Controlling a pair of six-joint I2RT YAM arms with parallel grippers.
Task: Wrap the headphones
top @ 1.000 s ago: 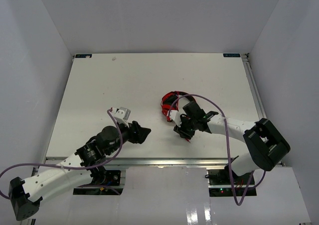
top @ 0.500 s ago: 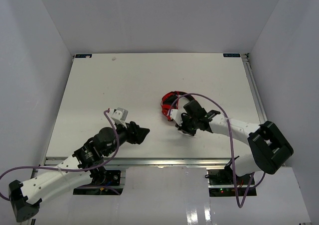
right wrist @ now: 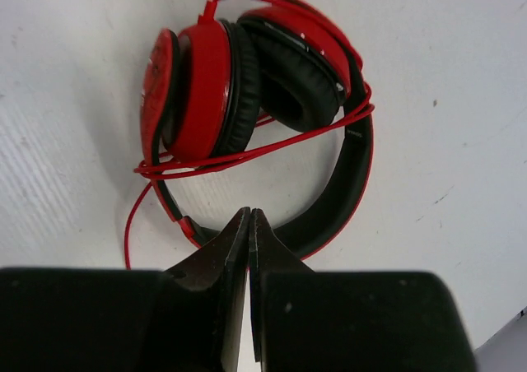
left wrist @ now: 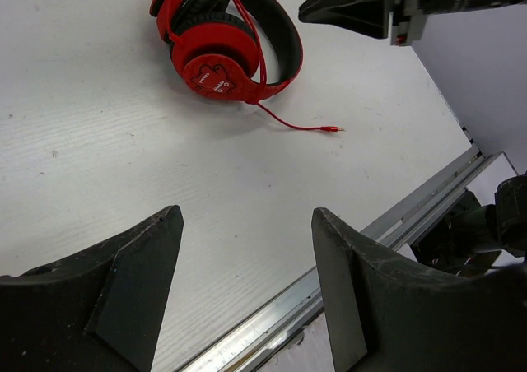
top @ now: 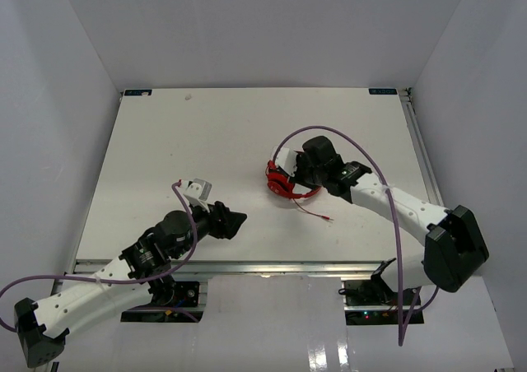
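From above, the headphones [top: 282, 184] lie folded on the table [top: 189, 133], right of centre. The right gripper [top: 300, 173] hangs over them and the left gripper [top: 236, 221] sits well apart to the left. One loose tail of cord [top: 313, 213] trails toward the near edge. Left wrist view: its jaws stand wide with nothing between them, and one plug [left wrist: 333, 128] ends that tail. Right wrist view: jaws pressed together, empty, just above the headband [right wrist: 350, 183]. There are two earcups [right wrist: 206, 84] with several cord turns round them. My call: pinch near the plug, keep light tension and lay the tail over those loops while the other arm steadies the band.
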